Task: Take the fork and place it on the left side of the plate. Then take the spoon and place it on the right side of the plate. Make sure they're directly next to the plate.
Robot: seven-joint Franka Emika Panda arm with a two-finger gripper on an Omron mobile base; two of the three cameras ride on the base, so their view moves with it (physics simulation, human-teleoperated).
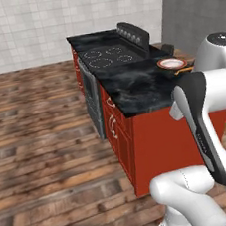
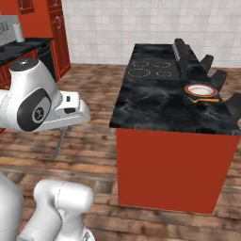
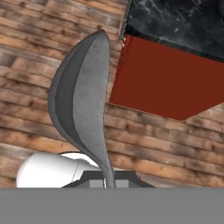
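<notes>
One plate (image 2: pixel 201 90), one fork (image 2: pixel 206 100) and one spoon (image 3: pixel 81 105) are counted. The plate is seen on the far right part of the black marbled counter (image 2: pixel 160 106), with the orange fork lying just beside its near rim. The grey spoon is held in the tool (image 2: pixel 63 131), its bowl hanging down over the wooden floor (image 1: pixel 43 143), well apart from the counter. The arm is folded back near the base. A cooktop (image 1: pixel 107 55), red cabinet fronts (image 2: pixel 174 169) and a white tiled wall (image 1: pixel 48 17) are shown.

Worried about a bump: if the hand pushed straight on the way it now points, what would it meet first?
Probably the wooden floor: the spoon held in the hand points down at it, beside the red cabinet. Depth is unclear.
</notes>
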